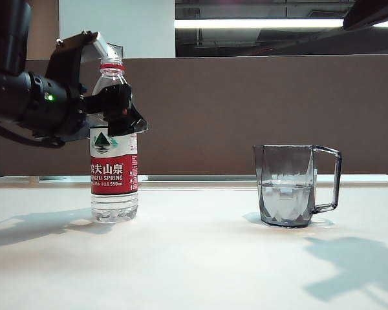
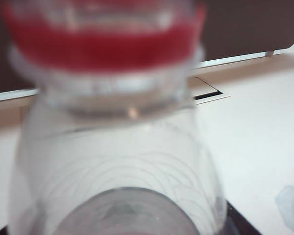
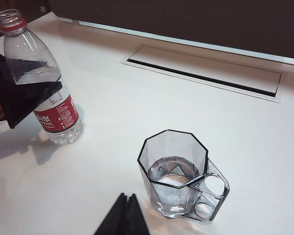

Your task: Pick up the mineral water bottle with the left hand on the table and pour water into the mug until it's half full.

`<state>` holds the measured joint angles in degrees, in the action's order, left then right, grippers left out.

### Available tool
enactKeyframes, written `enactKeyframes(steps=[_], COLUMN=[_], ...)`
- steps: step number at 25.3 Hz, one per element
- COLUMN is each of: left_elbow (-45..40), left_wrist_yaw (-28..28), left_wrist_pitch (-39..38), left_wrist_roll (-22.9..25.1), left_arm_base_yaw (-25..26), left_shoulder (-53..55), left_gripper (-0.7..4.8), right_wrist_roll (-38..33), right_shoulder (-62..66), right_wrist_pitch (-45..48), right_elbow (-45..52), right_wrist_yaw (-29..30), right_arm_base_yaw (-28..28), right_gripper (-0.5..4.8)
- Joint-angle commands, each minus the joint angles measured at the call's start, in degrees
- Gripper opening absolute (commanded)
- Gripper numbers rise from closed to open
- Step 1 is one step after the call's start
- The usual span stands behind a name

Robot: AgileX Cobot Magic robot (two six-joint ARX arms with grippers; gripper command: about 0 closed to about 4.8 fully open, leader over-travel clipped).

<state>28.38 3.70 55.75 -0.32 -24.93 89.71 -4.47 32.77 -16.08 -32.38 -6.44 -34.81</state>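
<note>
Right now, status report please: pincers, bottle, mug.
Left pincer open around standing bottle. Right pincer shut, near mug. Mug about half full. Nothing between them.

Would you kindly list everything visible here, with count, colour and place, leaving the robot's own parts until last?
Tall clear plastic water bottle: one, red neck ring, white-and-red label, uncapped; upright on the table's left side in the exterior view.
Translucent smoky-grey faceted mug: one; right of the bottle, apart from it, roughly half full of water, handle facing away from the bottle.
Wide white table: one; under both.
Recessed rectangular slot: one, white with a dark rim; in the tabletop behind the mug.
Brown partition: one; behind the table.
Left claw: one, black, green light; open around the bottle's upper part.
Right claw: one, black; near the mug, fingertips together.
</note>
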Motion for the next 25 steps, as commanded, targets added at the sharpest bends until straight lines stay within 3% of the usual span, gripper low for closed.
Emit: enactKeyframes(steps=[1,11,20,22,23,24,25], left_elbow=[0.1,0.1,0.1,0.1,0.1,0.1,0.1], left_wrist_yaw=[0.2,0.2,0.2,0.2,0.2,0.2,0.2], left_wrist_pitch=[-6.5,-20.3,-37.4,-40.0,-41.6,-44.4,-46.1], left_wrist_roll=[-0.2,-0.2,-0.8,-1.1,-1.8,-2.5,-3.3], left_arm_base_yaw=[-0.1,-0.1,-0.1,-0.1,-0.1,-0.1,-0.1], left_shoulder=[-2.8,-11.4,-25.6,-28.2,-29.9,-32.7,-34.7], left_gripper=[4.58,4.58,4.53,3.62,2.65,0.63,-0.11], right_wrist_roll=[0.2,0.2,0.2,0.2,0.2,0.2,0.2], right_shoulder=[-0.2,-0.2,-0.2,-0.2,-0.2,-0.2,-0.2], right_wrist_pitch=[0.9,0.9,0.9,0.9,0.9,0.9,0.9], right_elbow=[-0.2,-0.2,-0.2,-0.2,-0.2,-0.2,-0.2], right_wrist_yaw=[-0.1,-0.1,-0.1,-0.1,-0.1,-0.1,-0.1], right_arm_base_yaw=[0.0,0.0,0.0,-0.1,-0.1,-0.1,-0.1], right_gripper=[-0.08,-0.08,-0.08,-0.08,-0.08,-0.08,-0.08])
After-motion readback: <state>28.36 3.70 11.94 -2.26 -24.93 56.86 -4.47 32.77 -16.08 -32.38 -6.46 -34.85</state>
